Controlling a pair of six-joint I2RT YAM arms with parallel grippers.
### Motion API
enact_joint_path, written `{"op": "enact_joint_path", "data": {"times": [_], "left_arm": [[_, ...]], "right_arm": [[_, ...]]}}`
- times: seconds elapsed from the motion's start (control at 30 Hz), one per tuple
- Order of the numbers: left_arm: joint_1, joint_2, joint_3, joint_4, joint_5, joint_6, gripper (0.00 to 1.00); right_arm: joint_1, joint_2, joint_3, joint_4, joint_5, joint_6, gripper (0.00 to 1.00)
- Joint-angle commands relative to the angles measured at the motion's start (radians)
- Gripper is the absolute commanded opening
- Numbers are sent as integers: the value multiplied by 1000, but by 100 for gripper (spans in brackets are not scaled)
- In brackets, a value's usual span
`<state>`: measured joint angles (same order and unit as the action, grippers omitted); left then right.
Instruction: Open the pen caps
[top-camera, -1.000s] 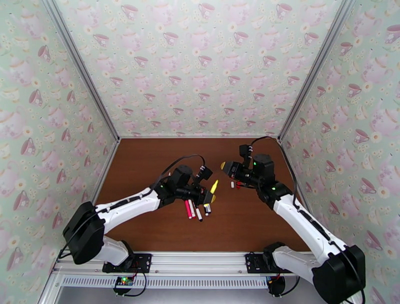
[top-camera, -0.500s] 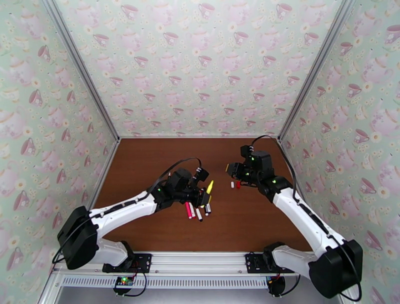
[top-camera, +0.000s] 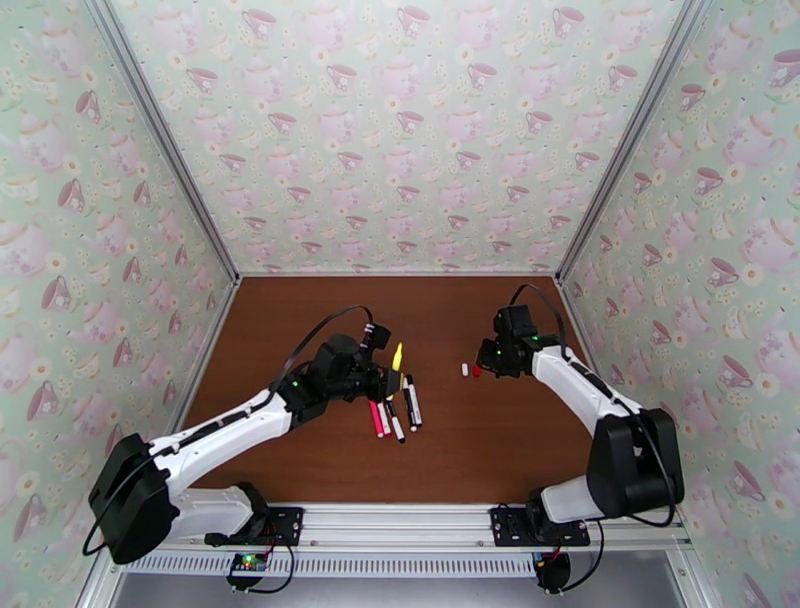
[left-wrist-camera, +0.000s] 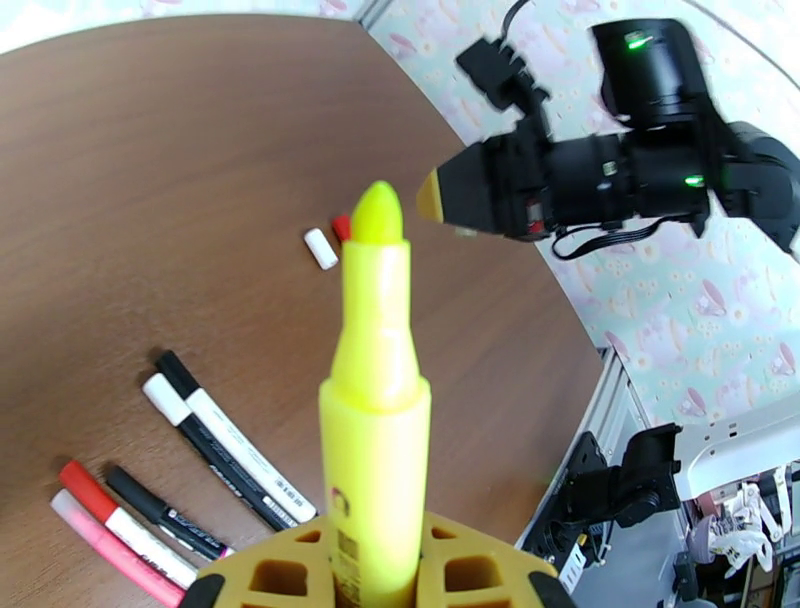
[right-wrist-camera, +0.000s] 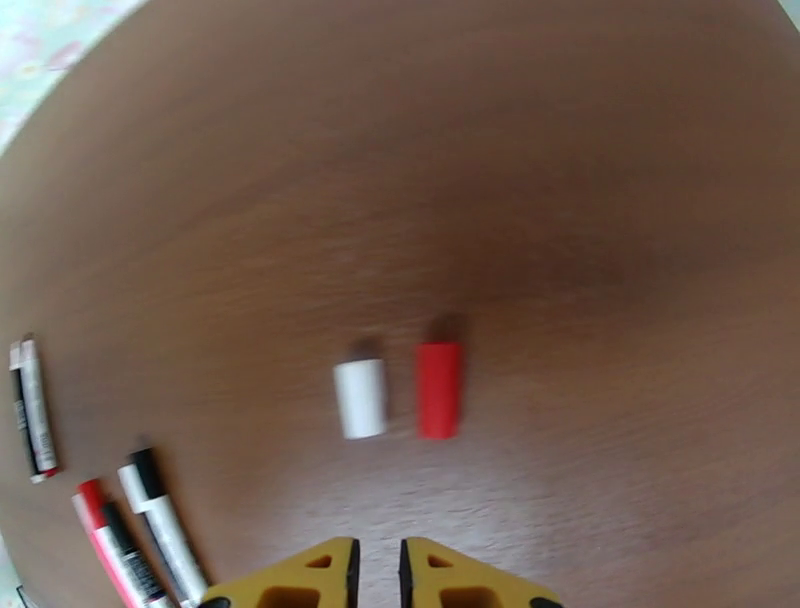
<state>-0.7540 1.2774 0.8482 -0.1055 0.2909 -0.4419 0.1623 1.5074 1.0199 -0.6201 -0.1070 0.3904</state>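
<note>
Brown wood-grain table (top-camera: 480, 450), walled on three sides with teacup-pattern paper. Left arm (top-camera: 220, 440) reaches in from the near-left corner toward table centre; right arm (top-camera: 590, 385) is folded up along the right side, wrist turned inward. Left gripper (left-wrist-camera: 375, 560) is clamped on the barrel of the yellow pen (left-wrist-camera: 372, 400), orange fingers (left-wrist-camera: 470, 570) pressed against both sides. The pen juts straight out from the grip with its cap off and its bare yellow nib pointing toward the far side of the table. Right gripper (right-wrist-camera: 380, 570) hangs low over the right-centre of the table, jaws drawn almost together with a thin slit between them and nothing seen in it. The remaining pens (top-camera: 395, 415) lie loose in a cluster on the wood just beside and below the left gripper. Left wrist view shows two black-and-white pens (left-wrist-camera: 230, 440) side by side, then a red-capped white one (left-wrist-camera: 120, 525), a black one (left-wrist-camera: 160, 510) and a pink one (left-wrist-camera: 105, 545) nearer the edge. Two loose pen caps lie flat just ahead of the right gripper's tips: white cap (right-wrist-camera: 360, 398) and red cap (right-wrist-camera: 439, 389), parallel, close together but not touching, well apart from the pen cluster.
</note>
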Motion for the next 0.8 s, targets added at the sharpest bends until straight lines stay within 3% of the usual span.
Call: {"op": "enact_joint_path", "data": {"times": [0.0,0.3,0.77], "left_arm": [[5,-20,-31,-17,-32,8,7],[4,-27,-50,-20,-59,6,8],[3,21,-26,-14,-42,0,8]], "right_arm": [[-20,59,36,18,2,-36,7],[-63,204,72,27,2,-78,9],[-69,307,91,81,-31,-86,10]]}}
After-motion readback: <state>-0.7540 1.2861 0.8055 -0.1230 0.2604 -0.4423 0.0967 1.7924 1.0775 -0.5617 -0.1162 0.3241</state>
